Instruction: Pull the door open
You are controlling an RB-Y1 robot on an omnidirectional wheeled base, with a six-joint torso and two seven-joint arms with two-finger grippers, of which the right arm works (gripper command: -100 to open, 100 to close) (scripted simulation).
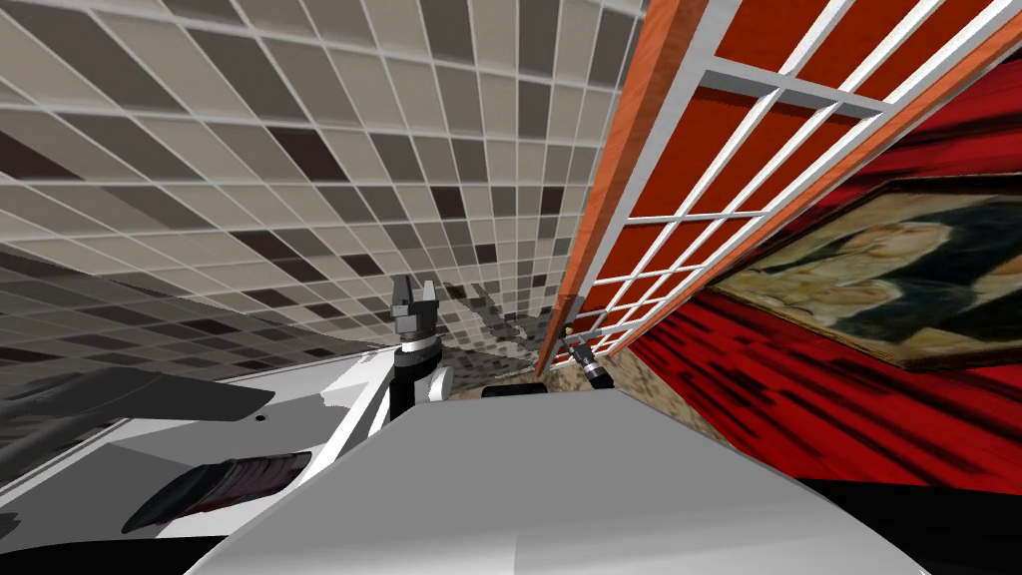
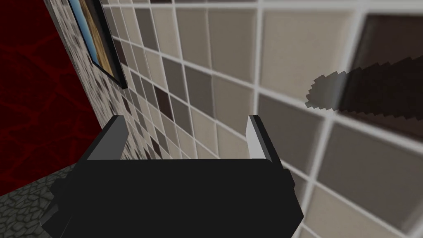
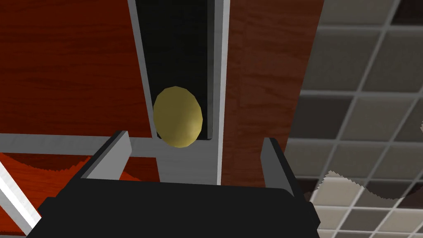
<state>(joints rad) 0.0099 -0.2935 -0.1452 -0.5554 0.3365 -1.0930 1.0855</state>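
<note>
The door (image 1: 719,160) is a red-orange wooden one crossed by a white grid of bars, slanting up on my right in the head view. Its round yellow knob (image 3: 178,116) sits on the door's grey edge strip, just beyond my right gripper (image 3: 194,155) and a little to the left of its middle. That gripper is open, with nothing between its fingers; in the head view it (image 1: 577,344) is small at the door's lower edge, by the knob (image 1: 569,328). My left gripper (image 1: 415,294) is raised before the tiled wall, open and empty (image 2: 186,134).
A tiled wall (image 1: 299,170) of grey and beige squares stands ahead and to the left. A framed painting (image 1: 898,270) hangs on the red wall at the right. A white fixture (image 1: 200,439) with dark shapes lies at lower left.
</note>
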